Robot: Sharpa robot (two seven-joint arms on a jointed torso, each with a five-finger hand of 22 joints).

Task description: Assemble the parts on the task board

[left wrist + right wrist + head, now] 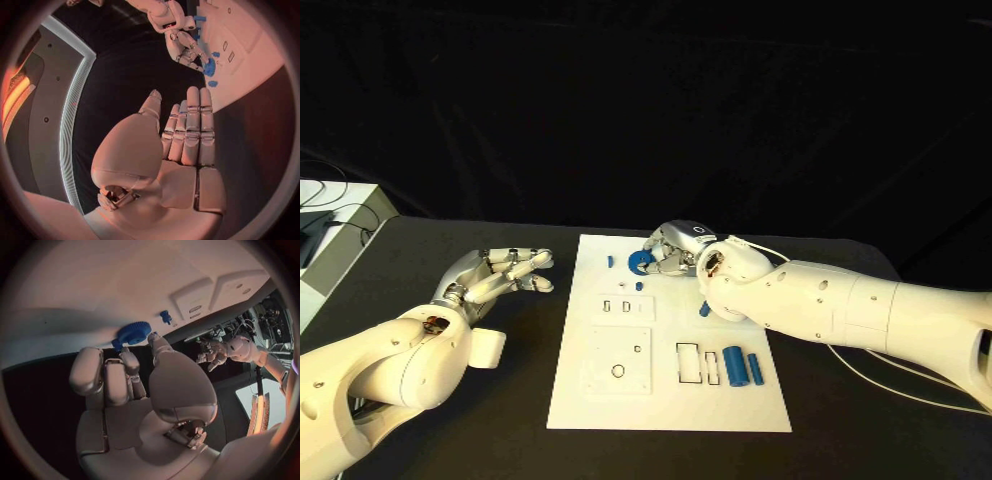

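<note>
Presently noted: right robot hand (682, 250) grasping blue gear-like part (642, 263) over task board's (668, 400) upper edge at frame centre; left robot hand (495, 277) released, fingers spread, over bench (473, 440) at centre left.

Glossy white rounded arms, silver segmented left robot hand (495, 278), right robot hand (681, 250), white cables

The white task board (589, 400) lies flat on the black table. A round blue toothed part (640, 263) sits at its far edge, a small blue peg (610, 261) just beside it. Two blue cylinders (744, 367) lie side by side near the board's right edge.
</note>
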